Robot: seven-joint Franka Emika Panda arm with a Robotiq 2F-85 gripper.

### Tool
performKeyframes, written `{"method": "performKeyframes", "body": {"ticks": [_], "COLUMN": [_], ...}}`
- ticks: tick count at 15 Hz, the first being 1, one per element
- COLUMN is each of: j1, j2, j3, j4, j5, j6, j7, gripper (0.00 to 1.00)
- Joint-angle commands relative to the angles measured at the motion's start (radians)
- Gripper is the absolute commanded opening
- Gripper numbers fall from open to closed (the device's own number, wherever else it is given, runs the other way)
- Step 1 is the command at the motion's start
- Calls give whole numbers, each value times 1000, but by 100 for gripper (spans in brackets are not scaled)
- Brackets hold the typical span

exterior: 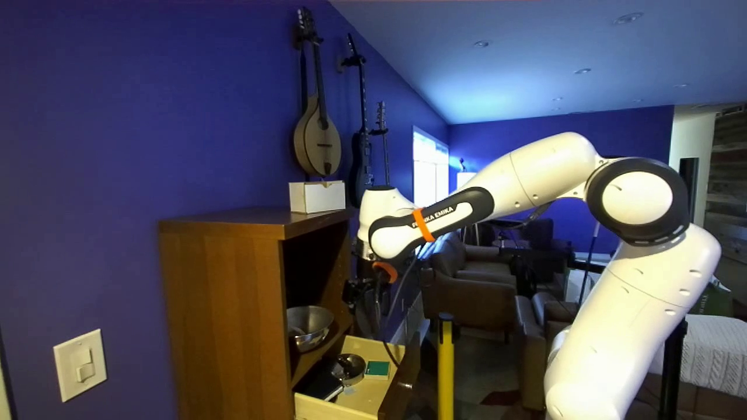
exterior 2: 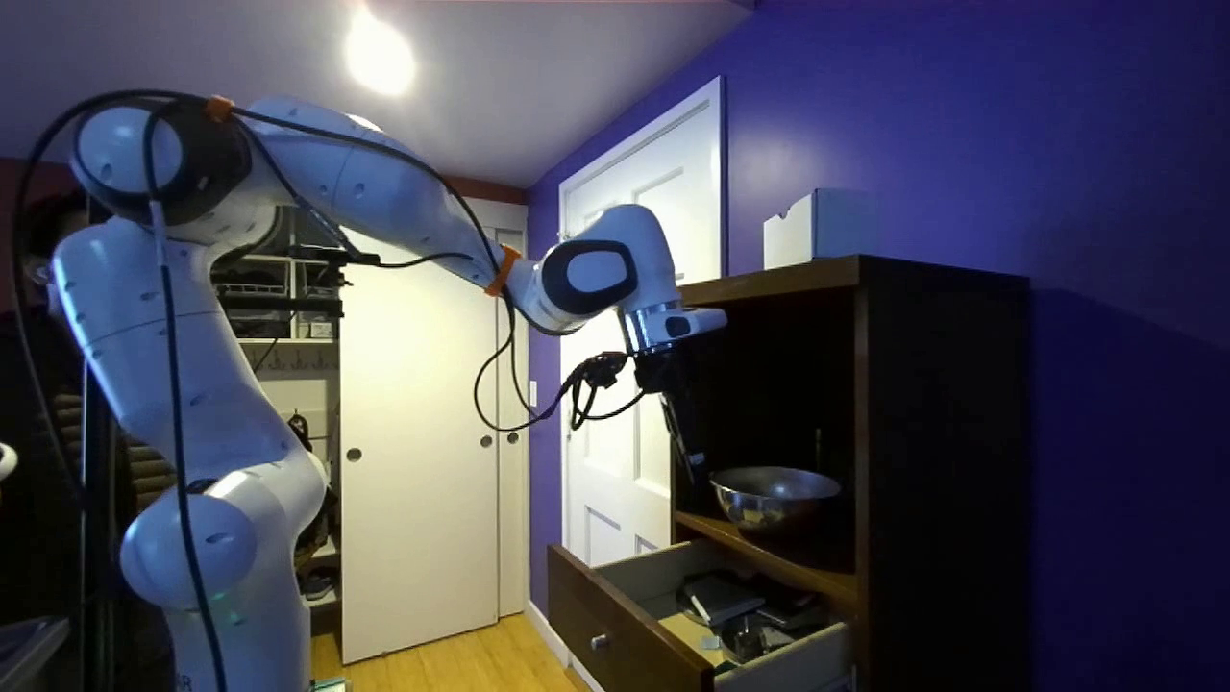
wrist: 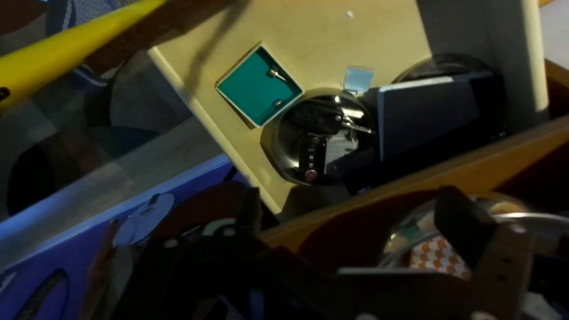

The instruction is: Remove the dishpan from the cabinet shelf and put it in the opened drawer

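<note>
— Where to find the dishpan (exterior 2: 772,502)?
— On the cabinet shelf (exterior 2: 817,575), just beside the claw (wrist: 350,196).
— Holding anything?
— Nothing; spread wide. Straddle the nearest rim (exterior 2: 716,480), squeeze, lift clear, lower into the drawer (wrist: 329,49) beneath the claw.

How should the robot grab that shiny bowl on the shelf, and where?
I'd probably pinch the bowl by its front rim, the gripper entering through the open front of the cabinet: the bowl sits mouth up, flaring wide, with cabinet walls beside and top above.
</note>
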Motion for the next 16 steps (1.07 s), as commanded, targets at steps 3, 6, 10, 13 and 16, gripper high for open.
{"method": "performKeyframes", "body": {"ticks": [3, 6, 10, 13, 16], "j1": [8, 6, 7, 32, 40], "j2": [169, 166, 180, 160, 125], "j3": [-18, -64, -85, -102, -111], "j4": [146, 75, 80, 33, -31], "j5": [91, 182, 213, 391, 513], "j6": [-53, -19, -25, 120, 244], "j7": [203, 229, 214, 200, 169], "gripper": [100, 100, 100, 100, 100]}}
